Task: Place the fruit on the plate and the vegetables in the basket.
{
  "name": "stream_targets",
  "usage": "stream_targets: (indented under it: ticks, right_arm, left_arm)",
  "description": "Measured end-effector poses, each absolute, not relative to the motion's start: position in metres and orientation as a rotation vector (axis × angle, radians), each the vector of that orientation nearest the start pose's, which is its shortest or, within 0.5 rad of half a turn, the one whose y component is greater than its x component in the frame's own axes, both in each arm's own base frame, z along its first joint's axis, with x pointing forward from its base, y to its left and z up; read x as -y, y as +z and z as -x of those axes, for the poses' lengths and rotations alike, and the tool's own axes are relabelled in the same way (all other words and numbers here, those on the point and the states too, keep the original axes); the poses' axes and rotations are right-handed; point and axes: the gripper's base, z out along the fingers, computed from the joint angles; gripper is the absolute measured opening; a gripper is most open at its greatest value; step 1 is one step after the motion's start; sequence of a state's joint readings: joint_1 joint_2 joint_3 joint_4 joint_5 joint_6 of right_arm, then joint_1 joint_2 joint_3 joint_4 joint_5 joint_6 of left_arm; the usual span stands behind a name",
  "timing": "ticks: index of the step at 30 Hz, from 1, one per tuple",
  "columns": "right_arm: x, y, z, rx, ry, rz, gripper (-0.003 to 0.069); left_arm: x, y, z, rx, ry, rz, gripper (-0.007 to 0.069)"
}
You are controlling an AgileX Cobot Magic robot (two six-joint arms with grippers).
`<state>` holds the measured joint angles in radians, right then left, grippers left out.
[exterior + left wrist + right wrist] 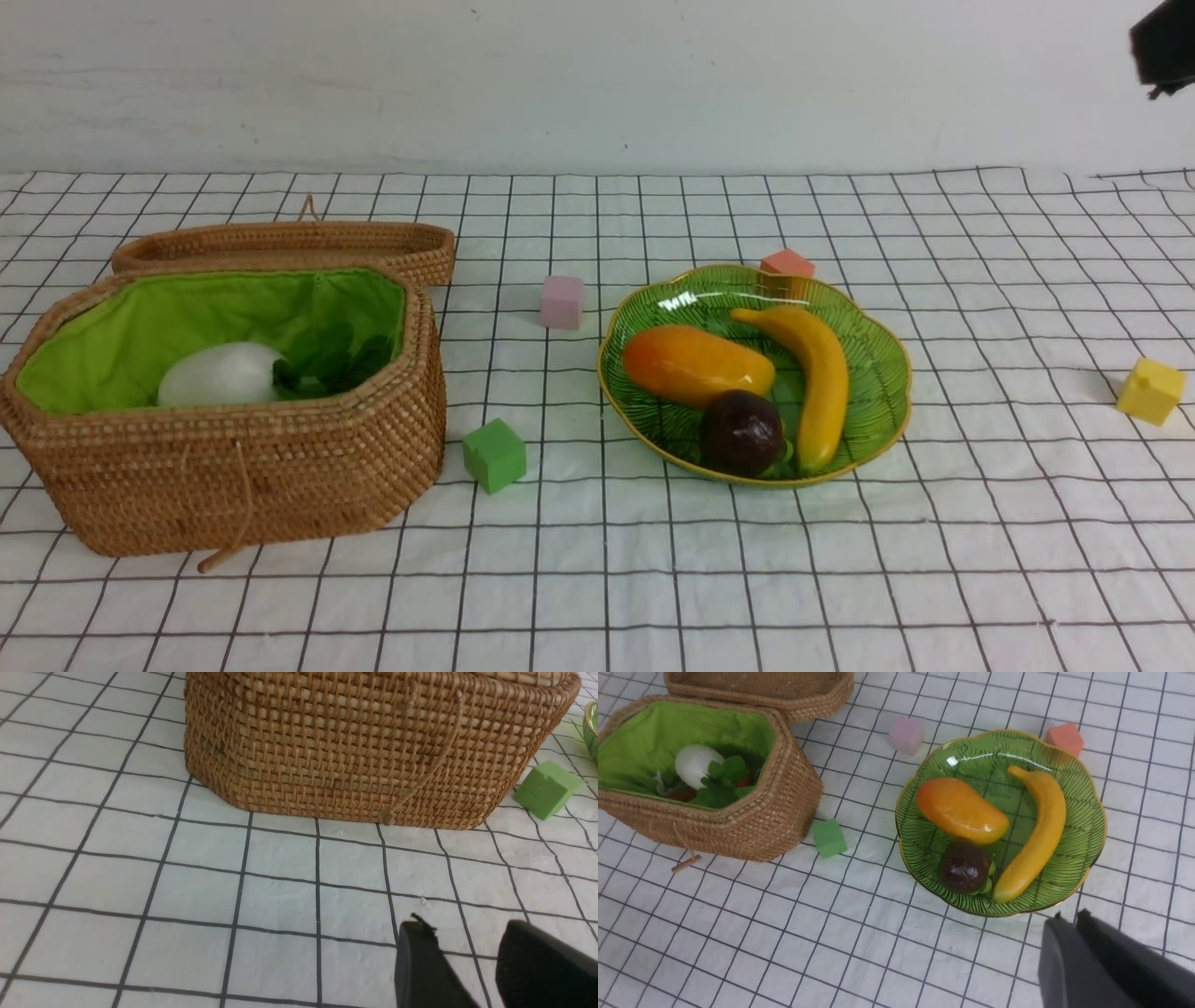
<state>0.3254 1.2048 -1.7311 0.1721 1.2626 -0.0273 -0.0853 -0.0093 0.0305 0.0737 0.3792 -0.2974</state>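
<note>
We list on the plate (892, 373), mid-cloth: banana (819, 383), mango (695, 365), maroon fruit (742, 432). In the basket (280, 476), near the left edge: white vegetable (219, 375), carrot leaves (327, 359). Right gripper (1073, 926) closed, empty; left gripper (469, 947) slightly parted, empty.

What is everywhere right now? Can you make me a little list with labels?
plate: green ribbed glass plate with gold rim, holding three fruits
fruits: long yellow banana, glossy orange mango, dark maroon round fruit
basket: brown woven wicker basket with green lining
in basket: large white oval vegetable, green leaves
loose cubes: green foam cube, pink foam cube, yellow foam cube
right tool: shut, empty
left tool: apart, empty
</note>
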Motion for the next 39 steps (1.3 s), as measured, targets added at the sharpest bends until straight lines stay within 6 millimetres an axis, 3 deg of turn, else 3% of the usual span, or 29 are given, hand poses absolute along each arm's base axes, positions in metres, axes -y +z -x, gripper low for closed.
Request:
stream_targets:
  ticks: [3, 6, 9, 10, 11, 14, 16, 17, 18, 19, 21, 25, 39]
  right_arm:
    - [-0.056, 0.517, -0.154, -2.085, 0.23, 0.443, 0.0048]
    - [-0.034, 0.513, -0.125, -1.933, 0.149, 0.334, 0.005]
    - [-0.018, 0.48, -0.099, -1.795, 0.095, 0.214, 0.0054]
    - [-0.014, 0.448, -0.092, -1.775, 0.075, 0.175, 0.0055]
    - [-0.013, 0.444, -0.091, -1.77, 0.074, 0.169, 0.0056]
    - [-0.008, 0.389, -0.079, -1.742, 0.048, 0.118, 0.0057]
    - [-0.005, 0.324, -0.067, -1.765, 0.037, 0.077, 0.006]
    - [-0.005, 0.32, -0.064, -1.754, 0.036, 0.073, 0.006]
    - [-0.004, 0.277, -0.058, -1.8, 0.03, 0.063, 0.0064]
    - [-0.004, 0.273, -0.057, -1.804, 0.029, 0.062, 0.0064]
    - [-0.003, 0.227, -0.05, -1.832, 0.026, 0.055, 0.0067]
    - [-0.003, 0.179, -0.05, -1.912, 0.026, 0.049, 0.0071]
    - [-0.003, 0.175, -0.052, -1.872, 0.023, 0.044, 0.0092]
  left_arm:
    - [0.002, 0.169, -0.053, -1.881, -0.19, 0.154, 0.0238]
    - [0.002, 0.169, -0.053, -1.881, -0.19, 0.154, 0.0238]
    - [0.002, 0.169, -0.053, -1.881, -0.19, 0.154, 0.0238]
    - [0.002, 0.169, -0.053, -1.881, -0.19, 0.154, 0.0238]
    - [0.002, 0.169, -0.053, -1.881, -0.19, 0.154, 0.0238]
    - [0.002, 0.169, -0.053, -1.881, -0.19, 0.154, 0.0238]
    - [0.002, 0.169, -0.053, -1.881, -0.19, 0.154, 0.0238]
    - [0.002, 0.169, -0.053, -1.881, -0.19, 0.154, 0.0238]
    - [0.002, 0.169, -0.053, -1.881, -0.19, 0.154, 0.0238]
    - [0.002, 0.169, -0.053, -1.881, -0.19, 0.154, 0.0238]
    - [0.002, 0.169, -0.053, -1.881, -0.19, 0.154, 0.0238]
    - [0.002, 0.169, -0.053, -1.881, -0.19, 0.154, 0.0238]
    - [0.002, 0.169, -0.053, -1.883, -0.189, 0.154, 0.0238]
